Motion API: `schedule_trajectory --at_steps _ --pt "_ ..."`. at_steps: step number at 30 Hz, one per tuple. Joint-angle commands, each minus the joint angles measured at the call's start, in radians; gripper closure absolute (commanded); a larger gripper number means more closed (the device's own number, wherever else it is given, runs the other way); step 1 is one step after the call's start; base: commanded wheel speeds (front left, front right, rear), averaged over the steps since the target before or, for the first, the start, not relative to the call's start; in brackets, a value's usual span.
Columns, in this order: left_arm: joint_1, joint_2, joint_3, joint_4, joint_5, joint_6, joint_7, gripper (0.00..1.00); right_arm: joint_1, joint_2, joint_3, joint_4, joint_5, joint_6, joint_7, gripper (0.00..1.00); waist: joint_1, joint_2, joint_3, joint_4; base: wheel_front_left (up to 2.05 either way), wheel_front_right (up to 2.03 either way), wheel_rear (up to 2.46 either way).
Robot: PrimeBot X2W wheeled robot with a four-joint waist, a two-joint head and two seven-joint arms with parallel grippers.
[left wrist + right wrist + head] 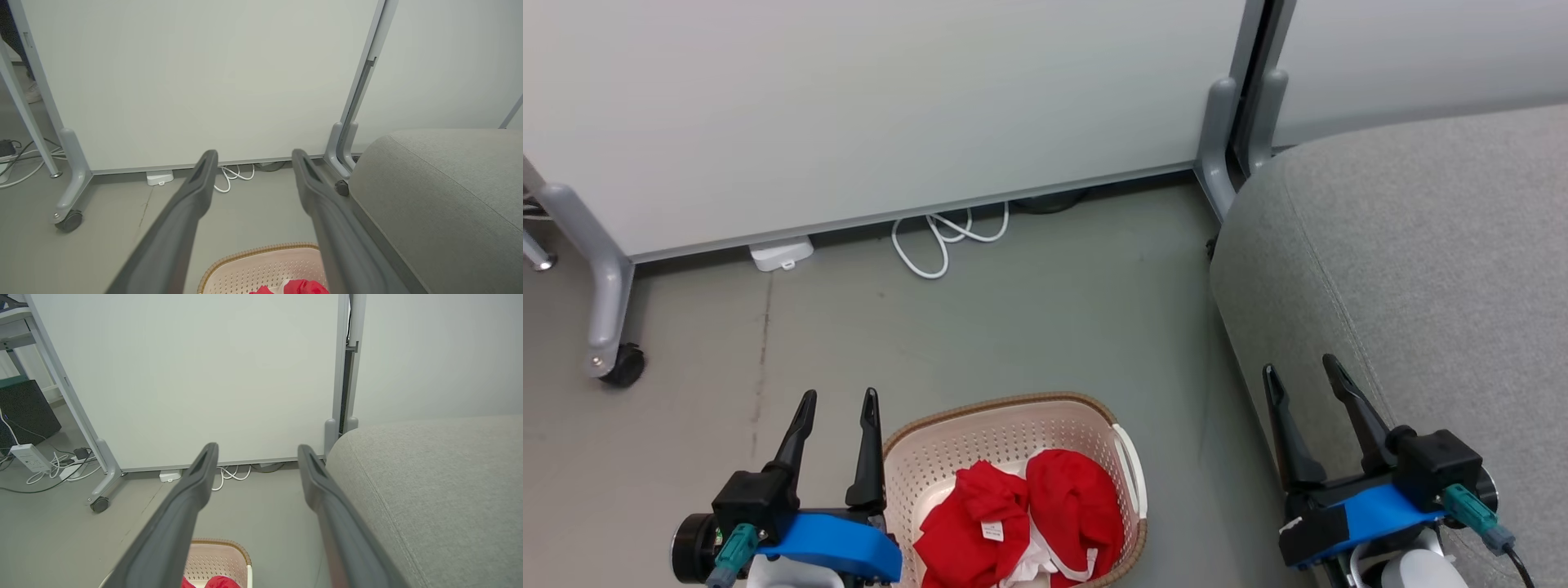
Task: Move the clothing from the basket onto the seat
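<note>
The cream basket (980, 437) with a brown rim stands on the floor at the bottom centre of the head view. Red clothing (1029, 514) with white trim and a small white tag lies bunched inside it. My left gripper (839, 398) hangs open just left of the basket, holding nothing. The grey seat (1421, 261) fills the right side. My right gripper (1298, 365) is open over the seat's front edge, also holding nothing. The left wrist view catches the basket (261, 265), a bit of clothing (302, 287) and the seat (441, 192) beyond my open left gripper (253, 154).
A white partition panel (890, 106) on grey legs with a castor (623, 365) stands behind the basket. A white cable loop (943, 237) and a small white box (782, 252) lie at its foot. Bare grey floor (1045, 318) separates basket and panel.
</note>
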Motion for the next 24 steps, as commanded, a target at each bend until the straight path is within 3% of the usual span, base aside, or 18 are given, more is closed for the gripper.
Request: schedule_trajectory --at_steps 1,7,24 --pt "-0.022 0.005 0.003 0.005 0.01 -0.004 -0.005 0.0 -0.016 -0.005 0.006 -0.005 0.005 0.0 -0.003 0.0 0.0 0.0 0.04 -0.033 0.0 0.0 0.0" --pt "-0.055 0.025 0.003 0.049 0.024 -0.015 -0.005 0.0 -0.059 -0.005 0.044 -0.02 0.014 0.0 -0.003 0.0 0.0 0.0 0.136 -0.101 0.0 0.0 0.0" --pt "-0.33 0.126 -0.087 0.419 0.069 -0.03 0.025 0.0 -0.209 -0.004 0.111 -0.102 0.062 0.0 -0.003 0.0 0.0 0.0 0.502 -0.245 0.0 0.0 0.0"
